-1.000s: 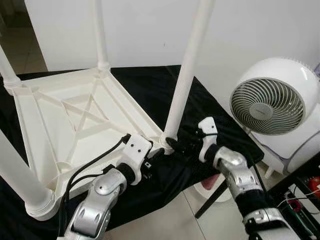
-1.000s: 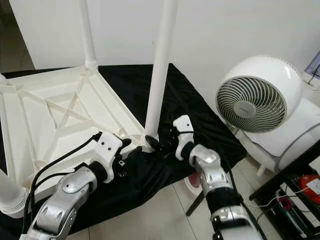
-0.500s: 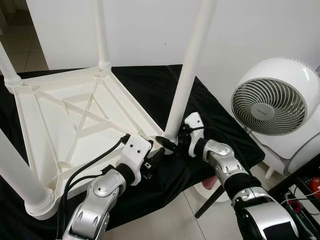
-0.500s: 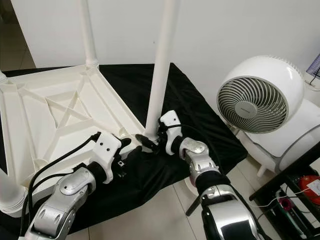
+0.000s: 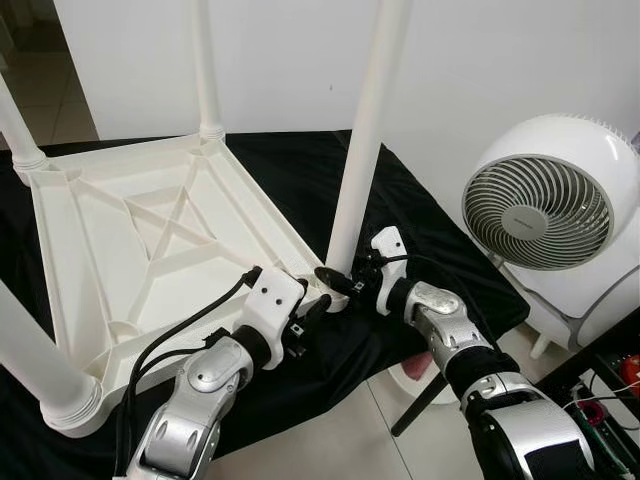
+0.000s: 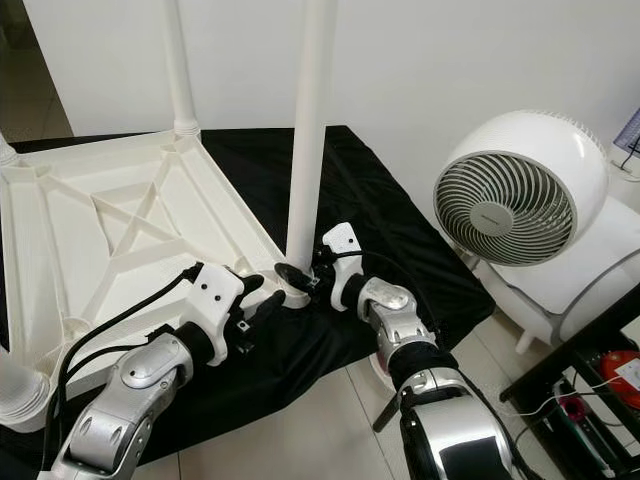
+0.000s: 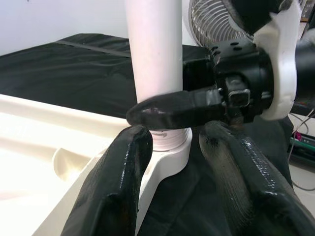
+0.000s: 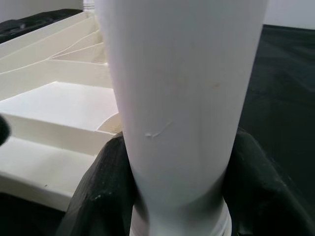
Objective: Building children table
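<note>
A white plastic children's table (image 5: 130,230) lies upside down on a black cloth (image 5: 300,165). Its near right leg (image 5: 360,150) stands in the corner socket (image 7: 167,142). My right gripper (image 5: 338,280) is shut on the base of that leg, one black finger (image 8: 103,177) on each side. My left gripper (image 5: 312,312) is just in front of the same corner, open. Its fingers (image 7: 128,152) straddle the socket. Three other legs (image 5: 205,70) stand upright in the other corners.
A white round fan (image 5: 545,210) stands close on the right, past the cloth's edge. In front of it sits a dark shelf with cables and a red item (image 5: 630,370). A white wall is right behind the table. Tiled floor (image 5: 330,440) lies below the near edge.
My right gripper moved left from beside the leg and closed on its base. The leg now stands a little more upright. My left gripper has stayed put.
</note>
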Controlling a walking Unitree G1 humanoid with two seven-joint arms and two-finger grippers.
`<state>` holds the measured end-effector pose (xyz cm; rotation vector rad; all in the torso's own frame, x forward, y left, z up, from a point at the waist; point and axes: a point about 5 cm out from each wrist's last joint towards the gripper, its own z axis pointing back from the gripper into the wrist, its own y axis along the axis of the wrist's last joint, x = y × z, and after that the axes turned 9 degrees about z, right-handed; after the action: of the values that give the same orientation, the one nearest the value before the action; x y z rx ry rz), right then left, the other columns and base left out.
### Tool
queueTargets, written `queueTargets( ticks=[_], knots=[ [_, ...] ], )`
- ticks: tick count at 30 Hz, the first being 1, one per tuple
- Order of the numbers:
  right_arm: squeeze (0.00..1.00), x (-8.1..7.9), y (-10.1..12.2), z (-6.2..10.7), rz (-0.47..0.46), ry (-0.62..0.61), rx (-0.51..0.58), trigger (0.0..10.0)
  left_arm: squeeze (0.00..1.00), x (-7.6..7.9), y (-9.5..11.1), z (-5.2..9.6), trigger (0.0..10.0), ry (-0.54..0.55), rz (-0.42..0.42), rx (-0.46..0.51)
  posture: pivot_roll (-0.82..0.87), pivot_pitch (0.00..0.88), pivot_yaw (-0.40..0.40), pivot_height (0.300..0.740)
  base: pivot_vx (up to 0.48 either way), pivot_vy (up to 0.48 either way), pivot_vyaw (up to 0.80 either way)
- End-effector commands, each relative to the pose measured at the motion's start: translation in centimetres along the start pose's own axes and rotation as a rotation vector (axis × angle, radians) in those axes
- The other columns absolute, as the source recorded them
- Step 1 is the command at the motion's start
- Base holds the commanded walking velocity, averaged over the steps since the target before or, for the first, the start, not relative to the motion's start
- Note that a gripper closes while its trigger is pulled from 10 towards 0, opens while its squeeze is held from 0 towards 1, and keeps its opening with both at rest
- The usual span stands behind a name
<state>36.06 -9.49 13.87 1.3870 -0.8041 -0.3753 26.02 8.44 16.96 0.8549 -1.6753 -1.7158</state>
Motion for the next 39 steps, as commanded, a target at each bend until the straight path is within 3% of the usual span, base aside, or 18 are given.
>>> queueTargets(
  ticks=[1, 3, 8, 10, 12, 17, 23, 24, 26, 27, 28, 32, 35, 39],
  knots=[
    [0.00, -0.6, -1.9, 0.8, -0.010, -0.054, -0.095, 0.0, 0.00, 0.1, 0.0, -0.2, 10.0, -0.001, -0.003, -0.006, 0.12, 0.002, -0.115, 0.740, 0.000, 0.000, 0.00],
    [0.00, -1.3, -2.5, 0.9, -0.051, -0.192, -0.112, 0.0, 0.00, 0.3, -0.2, -0.1, 10.0, -0.006, 0.001, -0.010, 0.11, 0.000, -0.112, 0.740, 0.000, 0.000, 0.00],
    [0.00, -2.2, -2.8, 1.0, -0.063, -0.274, -0.122, 0.0, 0.00, 0.4, -0.4, 0.0, 10.0, -0.006, 0.005, -0.015, 0.11, 0.000, -0.113, 0.740, 0.000, 0.000, 0.00],
    [0.00, -3.0, -3.3, 1.4, -0.099, -0.394, -0.141, 0.0, 0.00, 0.5, -0.6, 0.0, 10.0, -0.008, 0.009, -0.023, 0.11, 0.000, -0.117, 0.740, 0.000, 0.000, 0.00],
    [0.00, -3.3, -3.4, 1.5, -0.106, -0.437, -0.150, 0.0, 0.00, 0.6, -0.7, 0.0, 10.0, -0.011, 0.010, -0.025, 0.11, 0.000, -0.117, 0.740, 0.000, 0.000, 0.00],
    [0.00, -5.0, -2.9, 0.9, -0.155, -0.484, -0.135, 0.0, 0.00, 0.8, -1.3, -0.1, 10.0, -0.019, 0.049, -0.060, 0.10, 0.000, -0.107, 0.740, 0.000, 0.000, 0.00],
    [0.00, -5.6, -2.2, 0.9, -0.143, -0.471, -0.117, 0.0, 0.00, 1.0, -1.3, -0.6, 10.0, -0.007, 0.069, -0.048, 0.09, 0.000, -0.104, 0.740, 0.000, 0.000, 0.00],
    [0.00, -5.8, -2.2, 0.9, -0.152, -0.463, -0.125, 8.9, 0.00, 1.0, -1.2, -0.6, 10.0, -0.001, 0.069, -0.046, 0.08, 0.000, -0.104, 0.740, 0.000, 0.000, 0.00],
    [0.00, -5.8, -2.2, 0.9, -0.152, -0.463, -0.125, 8.9, 0.00, 1.0, -1.2, -0.6, 10.0, -0.001, 0.069, -0.046, 0.08, 0.000, -0.104, 0.740, 0.000, 0.000, 0.00],
    [0.00, -5.8, -2.0, 0.9, -0.144, -0.457, -0.121, 10.0, 0.00, 0.9, -1.2, -0.7, 10.0, 0.006, 0.073, -0.047, 0.08, 0.000, -0.104, 0.740, 0.000, 0.000, 0.00],
    [1.00, -5.8, -1.8, 0.9, -0.136, -0.457, -0.112, 10.0, 0.00, 0.8, -1.3, -0.6, 10.0, 0.012, 0.069, -0.047, 0.08, 0.000, -0.104, 0.740, 0.000, 0.000, 0.00],
    [1.00, -5.8, -1.4, 0.9, -0.130, -0.457, -0.098, 10.0, 0.00, 0.7, -1.3, -0.6, 10.0, 0.020, 0.065, -0.046, 0.08, 0.000, -0.105, 0.740, 0.000, 0.000, 0.00],
    [1.00, -5.1, -0.9, 1.2, -0.127, -0.391, -0.060, 10.0, 0.00, 0.4, -1.2, -0.5, 10.0, 0.051, 0.046, -0.035, 0.09, 0.000, -0.105, 0.740, 0.000, 0.000, 0.00],
    [1.00, -3.0, -0.2, 1.9, -0.078, -0.318, -0.020, 10.0, 0.00, 0.3, -1.2, -0.3, 10.0, 0.059, 0.028, -0.035, 0.09, 0.000, -0.099, 0.740, 0.000, 0.000, 0.00]
  ],
)
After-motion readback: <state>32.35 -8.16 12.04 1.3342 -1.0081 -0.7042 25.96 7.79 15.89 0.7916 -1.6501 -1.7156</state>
